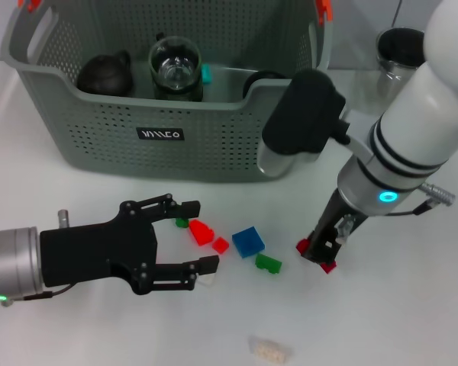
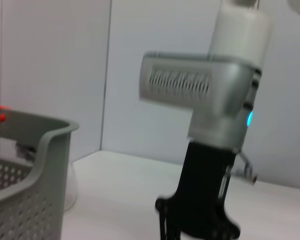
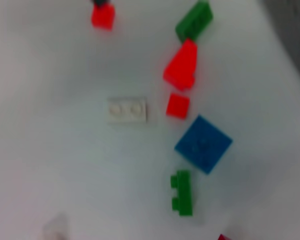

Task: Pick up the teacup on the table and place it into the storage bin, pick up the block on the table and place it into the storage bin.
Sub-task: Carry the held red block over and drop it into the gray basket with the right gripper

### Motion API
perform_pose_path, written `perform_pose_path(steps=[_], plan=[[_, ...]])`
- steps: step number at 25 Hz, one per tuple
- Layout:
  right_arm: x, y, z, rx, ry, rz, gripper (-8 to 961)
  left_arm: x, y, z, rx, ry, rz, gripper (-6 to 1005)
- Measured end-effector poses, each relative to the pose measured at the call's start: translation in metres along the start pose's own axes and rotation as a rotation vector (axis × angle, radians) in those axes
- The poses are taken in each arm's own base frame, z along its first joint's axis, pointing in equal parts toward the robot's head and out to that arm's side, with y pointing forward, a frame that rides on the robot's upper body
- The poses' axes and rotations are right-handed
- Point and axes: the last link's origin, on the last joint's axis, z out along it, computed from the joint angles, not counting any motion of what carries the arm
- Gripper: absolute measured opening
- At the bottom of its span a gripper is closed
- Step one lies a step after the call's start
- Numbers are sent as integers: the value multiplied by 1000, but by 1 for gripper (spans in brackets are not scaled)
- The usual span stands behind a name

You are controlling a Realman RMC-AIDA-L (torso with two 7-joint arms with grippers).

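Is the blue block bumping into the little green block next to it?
Apart. In the right wrist view, bare white table shows plainly between the blue block and the little green block.

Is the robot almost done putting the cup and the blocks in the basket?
Not yet. A dark teacup already sits in the grey basket, beside a glass teapot. The right gripper is down on the table at a red block. The left gripper is open near the other blocks. The blue block, green block and the rest still lie on the table.
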Motion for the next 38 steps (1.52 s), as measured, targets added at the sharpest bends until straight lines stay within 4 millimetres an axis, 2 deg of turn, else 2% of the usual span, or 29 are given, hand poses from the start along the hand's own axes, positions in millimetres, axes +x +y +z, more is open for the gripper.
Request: perform_pose_path(steps=[5, 7, 11, 16, 18, 21, 25, 29, 34, 37, 38], plan=[[-12, 2, -28, -34, -92, -14, 200, -6, -1, -11, 38, -14, -21, 848], [-22, 4, -46, -55, -153, -23, 201, -8, -1, -14, 52, -11, -26, 848], [-45, 2, -94, -50, -304, -58, 202, -10, 0, -17, 63, -10, -21, 848], [-80, -21, -153, 47, -533, -35, 204, -8, -1, -16, 60, -8, -11, 848], [-89, -37, -166, 90, -608, -3, 205, -8, -1, -15, 59, -7, -10, 848], [-99, -58, -172, 155, -665, 34, 206, -8, -1, -15, 60, -4, -11, 848], [-103, -80, -158, 213, -646, 68, 208, -8, 0, -13, 56, 5, -18, 847], [-102, -88, -142, 231, -605, 67, 209, -8, 0, -12, 54, 8, -20, 847], [-99, -89, -140, 243, -606, 48, 211, -8, 0, -12, 53, 11, -24, 848], [-94, -88, -146, 249, -627, 39, 455, -7, 0, -11, 52, 12, -23, 848], [-92, -86, -148, 242, -641, 34, 503, -7, -1, -11, 51, 12, -23, 848]])
